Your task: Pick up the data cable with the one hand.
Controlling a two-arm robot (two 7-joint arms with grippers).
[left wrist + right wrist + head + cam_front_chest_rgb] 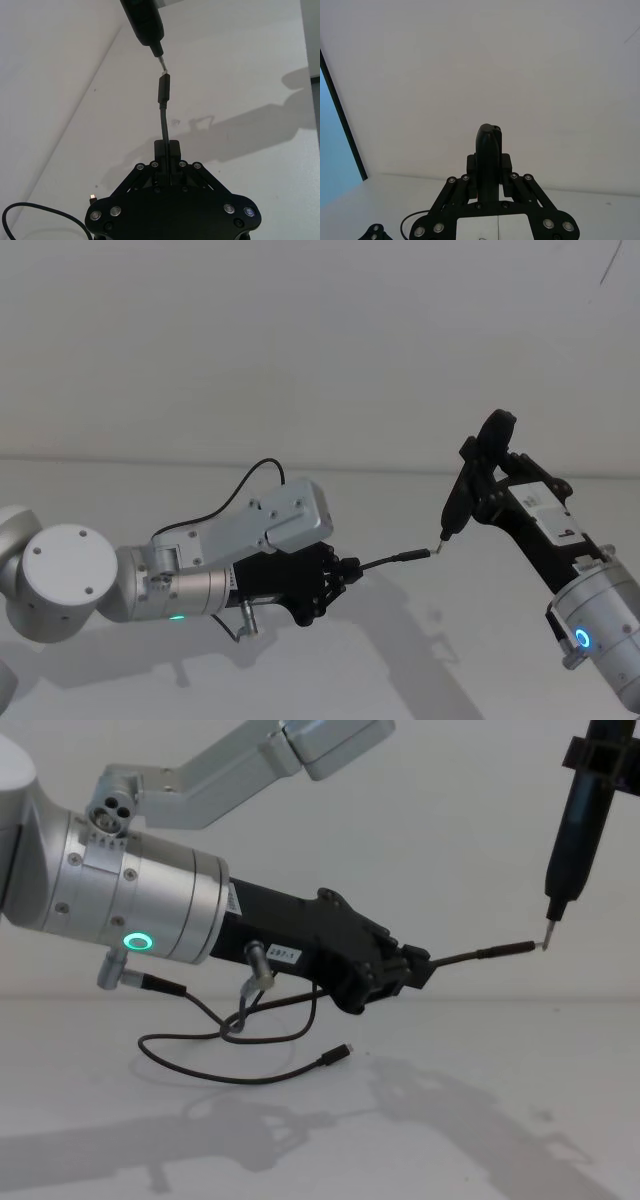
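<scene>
Chest view: left claw [412, 970] pinching the data cable [480, 955], plug lifted ahead; right claw [478, 483] grips a black tool [470, 480]. Next, raise the slack off the bench [500, 1140].

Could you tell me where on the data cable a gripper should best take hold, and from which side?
On the stiff stretch behind the slim plug, coming along the cord's line. The left gripper already pinches the data cable there, so its plug sticks out straight. The loose loop below would sag.

Black data cable [240, 1070], black left pincer [420, 968] (green ring light [137, 941] behind), white table [480, 1140].
</scene>
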